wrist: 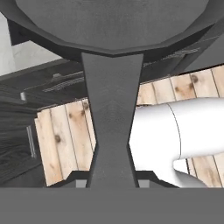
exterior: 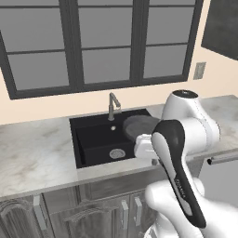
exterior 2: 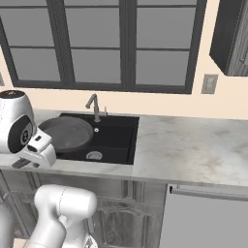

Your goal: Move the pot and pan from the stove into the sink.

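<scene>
Gripper (wrist: 112,181) pressed together on the pan handle (wrist: 112,118); the handle runs straight up the hand view from between the finger tips, dark and flat, widening where it meets the bowl. Jaws pinch it near its free end.

Pan (exterior 2: 65,132) held level in the air, bowl lying ahead of the gripper. Right base view: round, shallow, speckled grey inside, over the left part of the sink (exterior 2: 121,145). Left base view: pan (exterior: 139,126) shows as a grey disc over the right part of the basin, partly behind the arm's white wrist. Whether the bowl touches the basin rim cannot be told; it looks raised above it.

Sink (exterior: 93,139): black rectangular basin below and beyond the pan. Drain (exterior: 116,153) round, metal, on the basin floor, below the pan's near edge. Faucet (exterior: 113,104) slim, grey, at the back rim, beyond the pan.

Marble counter (exterior 2: 193,145) spreads out to both sides of the basin, pale, veined. Dark-framed window (exterior 2: 101,43) on the wall behind the faucet. Wall outlet (exterior 2: 209,83) farther off along the wall. Hand view, under the handle: plank floor (wrist: 65,140) and dark cabinet fronts (wrist: 26,100).
</scene>
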You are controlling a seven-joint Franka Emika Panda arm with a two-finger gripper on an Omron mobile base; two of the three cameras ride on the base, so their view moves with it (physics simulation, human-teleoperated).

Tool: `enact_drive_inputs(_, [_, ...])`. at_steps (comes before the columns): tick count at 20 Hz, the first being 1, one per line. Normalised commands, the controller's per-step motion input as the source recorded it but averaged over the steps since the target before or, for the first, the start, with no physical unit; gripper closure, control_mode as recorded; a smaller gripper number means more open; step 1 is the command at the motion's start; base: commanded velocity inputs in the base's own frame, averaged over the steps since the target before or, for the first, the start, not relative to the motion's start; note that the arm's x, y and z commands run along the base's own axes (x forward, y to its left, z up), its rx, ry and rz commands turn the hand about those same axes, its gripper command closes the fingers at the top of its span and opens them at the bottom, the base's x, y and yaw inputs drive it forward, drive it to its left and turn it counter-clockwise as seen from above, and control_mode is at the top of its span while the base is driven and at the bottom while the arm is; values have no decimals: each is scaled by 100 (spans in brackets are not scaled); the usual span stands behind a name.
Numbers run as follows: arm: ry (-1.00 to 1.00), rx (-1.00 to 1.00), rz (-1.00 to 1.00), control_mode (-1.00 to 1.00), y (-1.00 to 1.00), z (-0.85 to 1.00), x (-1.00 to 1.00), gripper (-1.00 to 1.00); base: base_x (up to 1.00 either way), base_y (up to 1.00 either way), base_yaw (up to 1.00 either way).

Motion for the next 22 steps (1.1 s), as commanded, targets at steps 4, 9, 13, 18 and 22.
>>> enact_drive_inputs(4, [2, 2, 3, -100, -8, -1, 24, 100, 0, 0, 0])
enact_drive_inputs(9, [8, 3, 9, -100, -13, -16, 18, 100, 0, 0, 0])
enact_drive_inputs(13, [16, 1, 12, -100, -12, -30, 16, 100, 0, 0, 0])
enact_drive_inputs(18, [19, 0, 11, -100, -10, -31, 26, 100, 0, 0, 0])
enact_drive_inputs(22, [18, 0, 9, -100, -10, -23, 42, 100, 0, 0, 0])
